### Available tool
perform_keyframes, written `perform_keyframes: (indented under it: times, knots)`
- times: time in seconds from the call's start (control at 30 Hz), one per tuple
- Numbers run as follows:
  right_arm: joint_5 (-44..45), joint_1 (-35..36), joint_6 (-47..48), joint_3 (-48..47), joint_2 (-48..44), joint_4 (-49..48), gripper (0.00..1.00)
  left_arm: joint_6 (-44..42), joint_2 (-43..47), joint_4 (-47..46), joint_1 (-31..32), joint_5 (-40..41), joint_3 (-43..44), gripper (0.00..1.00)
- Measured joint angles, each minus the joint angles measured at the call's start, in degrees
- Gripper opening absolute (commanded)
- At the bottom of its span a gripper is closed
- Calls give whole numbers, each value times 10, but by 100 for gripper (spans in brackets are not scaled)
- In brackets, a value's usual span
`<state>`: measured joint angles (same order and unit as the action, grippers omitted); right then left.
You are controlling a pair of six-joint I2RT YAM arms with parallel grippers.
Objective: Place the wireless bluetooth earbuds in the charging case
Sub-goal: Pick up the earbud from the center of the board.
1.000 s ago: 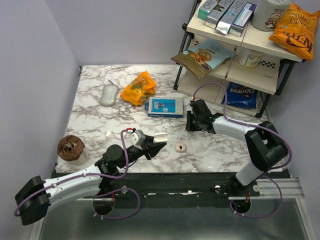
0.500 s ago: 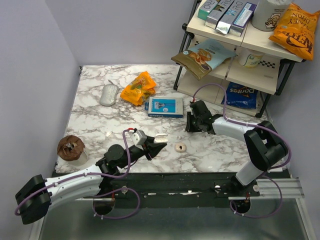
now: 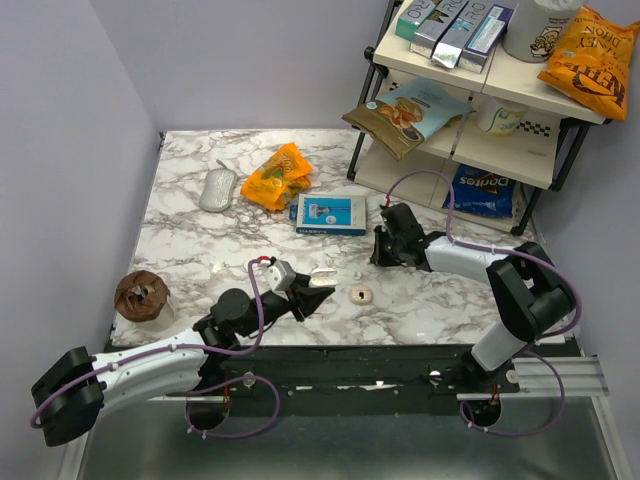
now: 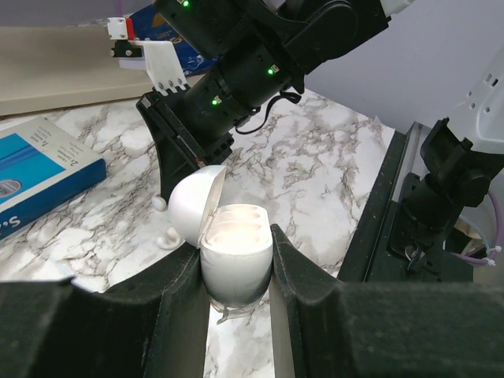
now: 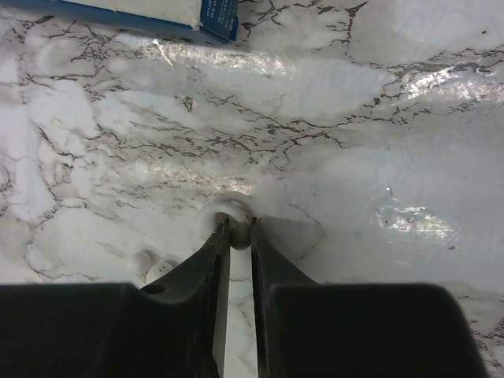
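My left gripper is shut on the white charging case and holds it upright well above the table. The case lid is swung open, and the wells inside look empty. My right gripper is down on the marble with its jaws closed on a small white earbud. A second small rounded piece lies beside its left finger. From above, a cream rounded piece with a hole and a tiny white piece lie between the case and my right gripper.
A blue-and-white flat box lies just behind the grippers. An orange snack bag and a grey-white mouse are at the back left. A small bin lined with a brown bag sits front left. A black shelf rack with snacks stands back right.
My left arm has barely moved with the open case. My right gripper has edged a little to the right, staying low on the table.
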<state>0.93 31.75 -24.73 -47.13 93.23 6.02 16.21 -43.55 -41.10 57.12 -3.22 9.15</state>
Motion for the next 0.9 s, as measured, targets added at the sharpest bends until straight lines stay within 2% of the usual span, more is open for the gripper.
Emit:
perform_keyframes:
  times: [0.23,0.4,0.5,0.67,0.9]
  knots:
    - [-2,0,-3,2,-1,-4,4,4,-1,-4,0,0,-3,0]
    - [-2,0,-9,32,-35,-10,1,8,-1,-9,0,2,-8,0]
    - [-1,0,-10,56,-93,-9,1,8,-2,-16,0,8,-8,0]
    - [30,19,8,65,-244,-13,1,8,-25,-37,0,14,-6,0]
    - [141,139,81,64,-433,-17,1,7,-102,-83,0,15,25,0]
